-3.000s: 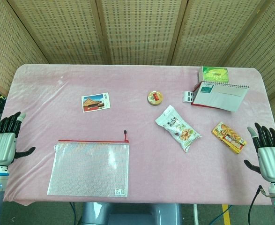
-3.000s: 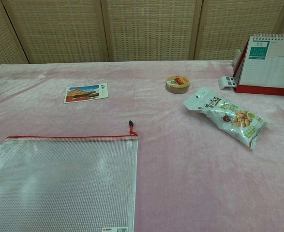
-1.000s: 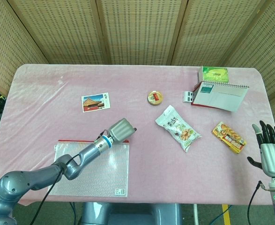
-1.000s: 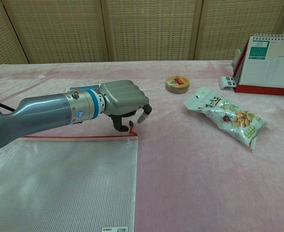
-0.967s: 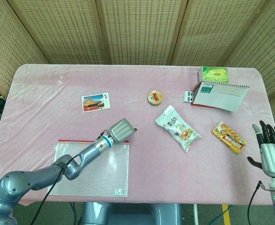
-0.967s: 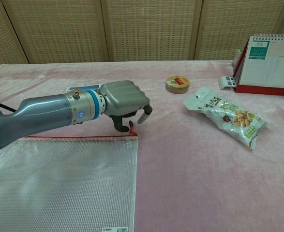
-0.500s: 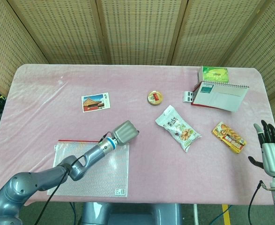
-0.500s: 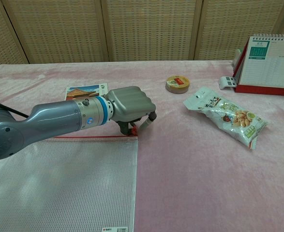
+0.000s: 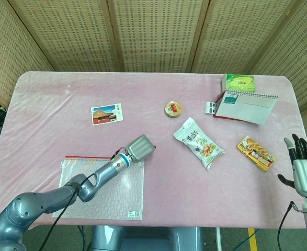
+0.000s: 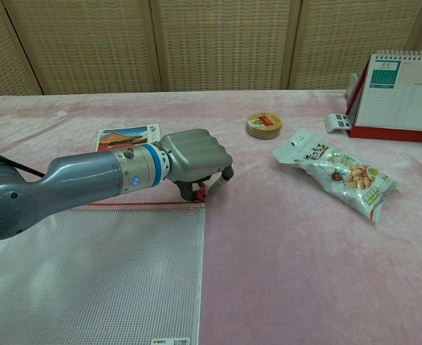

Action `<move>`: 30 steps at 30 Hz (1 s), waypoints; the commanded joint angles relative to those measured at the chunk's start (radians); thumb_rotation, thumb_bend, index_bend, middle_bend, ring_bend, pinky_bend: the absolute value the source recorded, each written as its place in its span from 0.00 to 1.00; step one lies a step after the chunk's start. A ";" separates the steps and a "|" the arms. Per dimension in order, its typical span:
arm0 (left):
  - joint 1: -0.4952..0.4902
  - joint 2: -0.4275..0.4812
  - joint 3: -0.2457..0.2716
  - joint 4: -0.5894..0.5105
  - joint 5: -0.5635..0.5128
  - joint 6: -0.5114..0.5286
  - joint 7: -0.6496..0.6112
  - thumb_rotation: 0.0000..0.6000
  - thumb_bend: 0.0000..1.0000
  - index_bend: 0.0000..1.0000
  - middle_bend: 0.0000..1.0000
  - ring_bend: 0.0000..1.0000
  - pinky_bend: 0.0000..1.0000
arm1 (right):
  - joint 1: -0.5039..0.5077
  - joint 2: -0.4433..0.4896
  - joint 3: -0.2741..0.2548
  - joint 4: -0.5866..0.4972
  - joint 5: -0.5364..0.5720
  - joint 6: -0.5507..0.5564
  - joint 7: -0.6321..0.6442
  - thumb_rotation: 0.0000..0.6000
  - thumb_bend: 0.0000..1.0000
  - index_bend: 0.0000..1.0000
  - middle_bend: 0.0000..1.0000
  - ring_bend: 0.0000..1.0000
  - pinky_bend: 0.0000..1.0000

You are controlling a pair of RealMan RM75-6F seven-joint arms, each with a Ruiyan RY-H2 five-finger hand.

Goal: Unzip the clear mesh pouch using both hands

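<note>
On the pink table (image 9: 48, 99), one mesh pouch (image 10: 88, 273), left hand (image 10: 196, 162) pinching its zipper pull (image 10: 200, 191); right hand (image 9: 303, 166) spread.

Your left hand (image 10: 194, 162) is curled knuckles-up over the top right corner of the clear mesh pouch (image 10: 88, 273), fingertips down at the red zipper pull (image 10: 198, 191); whether they actually pinch it, you can't tell from here. The pouch lies flat on the pink tablecloth (image 10: 290, 251), red zipper line along its top edge. Behind your forearm sits a postcard (image 10: 126, 136). To the right: a round tin (image 10: 264, 124), a snack bag (image 10: 336, 172), and a desk calendar (image 10: 400, 95) standing upright.
</note>
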 commanded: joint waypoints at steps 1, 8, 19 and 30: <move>0.003 0.008 0.001 -0.007 0.000 0.004 -0.004 1.00 0.41 0.51 0.90 0.85 0.99 | 0.000 -0.001 0.000 0.000 0.000 0.000 -0.002 1.00 0.00 0.01 0.00 0.00 0.00; 0.003 0.016 0.000 -0.016 -0.003 0.008 -0.008 1.00 0.41 0.52 0.91 0.85 0.99 | 0.001 0.000 0.000 -0.002 0.001 0.000 -0.003 1.00 0.00 0.01 0.00 0.00 0.00; 0.006 0.014 0.001 -0.017 -0.009 0.012 0.001 1.00 0.47 0.62 0.91 0.85 0.99 | 0.001 0.001 0.000 -0.005 0.000 0.000 -0.002 1.00 0.00 0.01 0.00 0.00 0.00; 0.019 0.043 -0.005 -0.060 0.006 0.070 -0.017 1.00 0.53 0.83 0.90 0.85 0.99 | 0.003 0.002 -0.003 -0.006 -0.003 -0.005 0.006 1.00 0.00 0.01 0.00 0.00 0.00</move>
